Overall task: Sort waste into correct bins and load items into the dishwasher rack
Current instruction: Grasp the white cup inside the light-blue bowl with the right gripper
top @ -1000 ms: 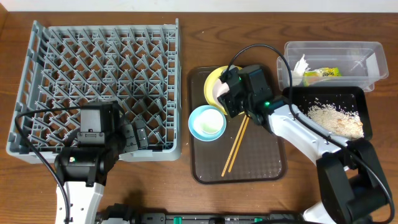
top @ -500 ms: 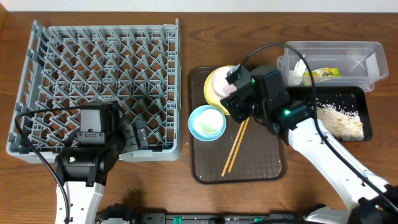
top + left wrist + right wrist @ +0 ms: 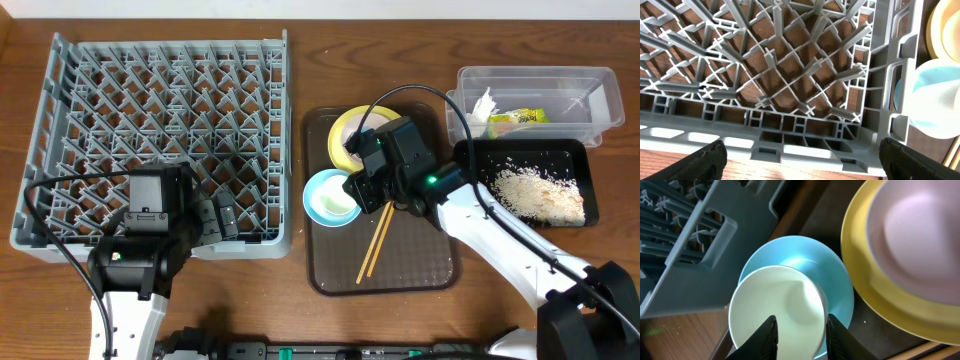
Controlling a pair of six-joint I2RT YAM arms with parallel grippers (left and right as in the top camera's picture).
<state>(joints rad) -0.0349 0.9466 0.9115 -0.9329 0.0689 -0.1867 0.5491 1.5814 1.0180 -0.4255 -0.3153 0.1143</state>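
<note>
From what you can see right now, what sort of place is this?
Probably a dish-clearing station on a wooden table, perhaps a test setup: a grey dishwasher rack, a brown tray carrying a yellow plate, and a clear tub holding rubbish.

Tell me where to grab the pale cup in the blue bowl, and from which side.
Take the pale cup by its rim wall from straight above, one finger inside and one outside. It stands upright with its mouth open, nested in the light-blue bowl, whose sides probably block a sideways approach to the cup's outer wall.
</note>
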